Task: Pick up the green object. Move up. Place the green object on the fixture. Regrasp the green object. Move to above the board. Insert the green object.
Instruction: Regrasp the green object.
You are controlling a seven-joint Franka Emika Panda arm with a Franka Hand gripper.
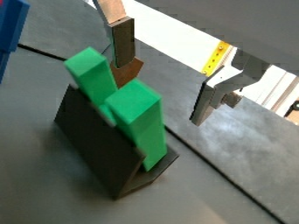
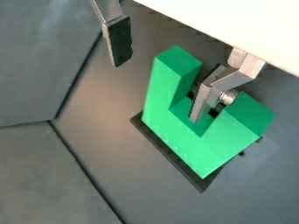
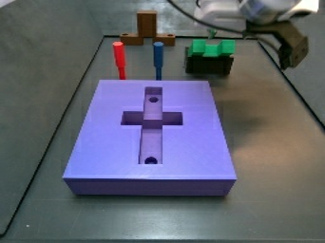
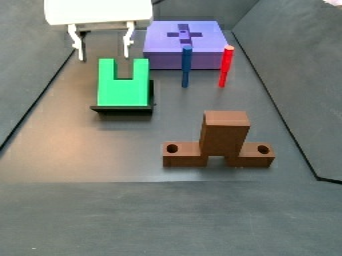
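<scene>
Standing nearest in a side view, the brown wooden stand (image 4: 223, 140) occupies the lower middle of the frame on the dark worktop (image 4: 80, 150). Behind it, left of centre, the green object (image 4: 124, 82) rests on the fixture (image 4: 123, 106), prongs pointing away toward the far end. Just past it, in the upper left, the gripper (image 4: 104, 44) hangs with its fingers (image 4: 79, 45) spread apart and empty, above and a little beyond the prong tips, not touching the block. Further back stand the blue peg (image 4: 185, 63) and the red peg (image 4: 226, 65), and behind them the board (image 4: 185, 42) at the top centre.

In a wrist view the green object (image 2: 198, 109) fills the centre, one finger (image 2: 219, 86) over its notch, its mate (image 2: 118, 38) clear of the block at upper left. In a wrist view the fixture (image 1: 105, 144) holds the block tilted, lower left of centre.
</scene>
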